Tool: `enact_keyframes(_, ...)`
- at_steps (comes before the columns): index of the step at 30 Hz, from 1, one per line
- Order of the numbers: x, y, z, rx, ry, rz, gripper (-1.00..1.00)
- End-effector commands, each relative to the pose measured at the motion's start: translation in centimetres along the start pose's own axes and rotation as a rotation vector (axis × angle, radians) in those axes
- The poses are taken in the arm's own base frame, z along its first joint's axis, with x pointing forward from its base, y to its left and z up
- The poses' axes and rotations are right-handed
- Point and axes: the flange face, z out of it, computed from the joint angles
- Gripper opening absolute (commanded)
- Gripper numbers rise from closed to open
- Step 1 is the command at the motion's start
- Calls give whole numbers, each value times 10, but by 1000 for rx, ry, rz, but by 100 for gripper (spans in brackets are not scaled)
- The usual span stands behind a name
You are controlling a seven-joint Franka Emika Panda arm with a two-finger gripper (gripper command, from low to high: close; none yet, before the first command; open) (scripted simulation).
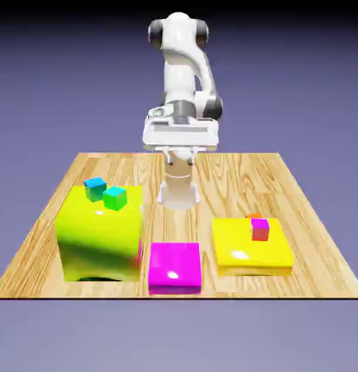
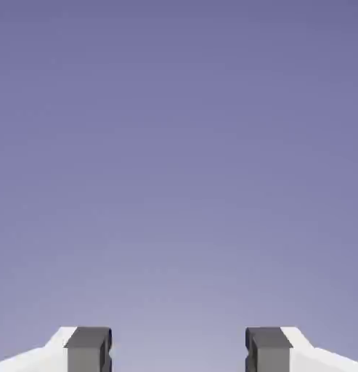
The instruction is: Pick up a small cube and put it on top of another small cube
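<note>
Open and empty, the tool (image 2: 179,349) shows only plain blue-violet backdrop between its two grey fingertips (image 2: 88,347) in the hand view. From outside, the white arm (image 1: 183,80) holds it up at the far edge of the wooden surface (image 1: 232,174), well away from the cubes. An orange-topped small cube (image 1: 253,216) sits on the wooden surface behind a flat yellow block (image 1: 250,251) at the exterior view's right, mostly hidden by the block, with the magenta-topped small cube (image 1: 260,229) on top of the block.
</note>
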Motion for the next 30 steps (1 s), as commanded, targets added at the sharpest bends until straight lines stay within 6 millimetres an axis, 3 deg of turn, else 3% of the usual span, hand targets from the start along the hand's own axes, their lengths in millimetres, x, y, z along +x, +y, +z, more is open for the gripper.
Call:
enact_keyframes(1,-6,-6,0,5,-5,-6,0)
enact_keyframes(9,-61,-45,3,33,-50,-51,0)
enact_keyframes(16,-118,-66,8,47,-99,-90,0)
enact_keyframes(23,-180,-72,14,48,-153,-127,0)
enact_keyframes(30,-244,-65,20,37,-211,-162,0)
